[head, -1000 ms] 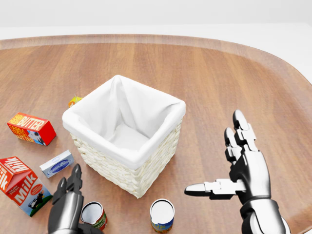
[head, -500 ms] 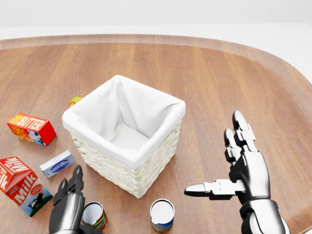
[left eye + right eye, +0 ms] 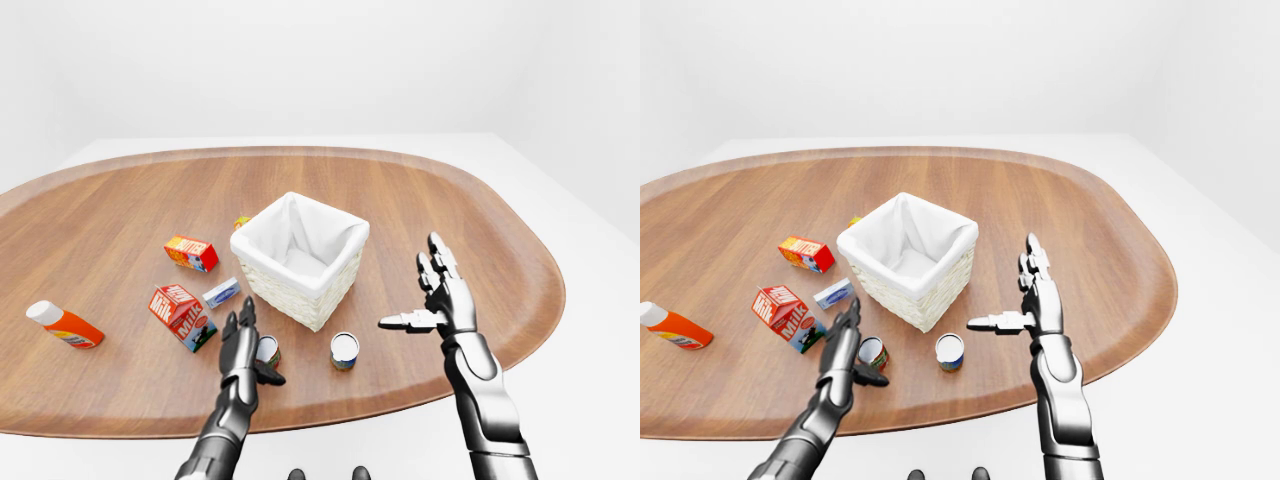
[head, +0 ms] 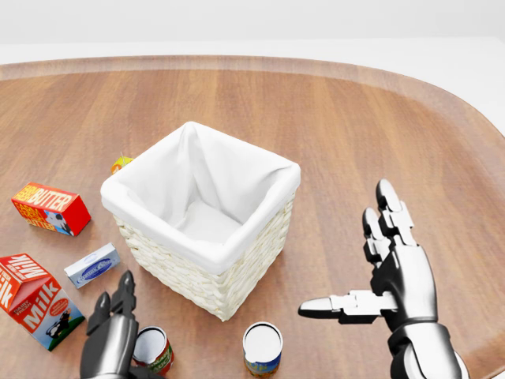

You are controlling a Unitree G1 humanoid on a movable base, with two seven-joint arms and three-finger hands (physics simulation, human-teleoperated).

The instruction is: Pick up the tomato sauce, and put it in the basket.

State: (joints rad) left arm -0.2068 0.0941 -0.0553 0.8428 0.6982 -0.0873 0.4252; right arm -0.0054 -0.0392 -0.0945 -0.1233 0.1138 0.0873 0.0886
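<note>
The tomato sauce can (image 4: 152, 348), red-labelled with a pale top, is standing upright on the wooden table (image 4: 355, 126), just left of the blue-labelled can and right beside my left hand (image 4: 110, 335), whose open fingers are flanking it without closing round it. The basket (image 4: 203, 215), white wicker with a white cloth liner, is sitting open-topped and empty just above the can in the head view.

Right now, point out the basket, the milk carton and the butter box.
basket (image 4: 207, 278): head view, woven side wall.
milk carton (image 4: 31, 304): head view, red printed face.
butter box (image 4: 46, 207): head view, top face.
</note>
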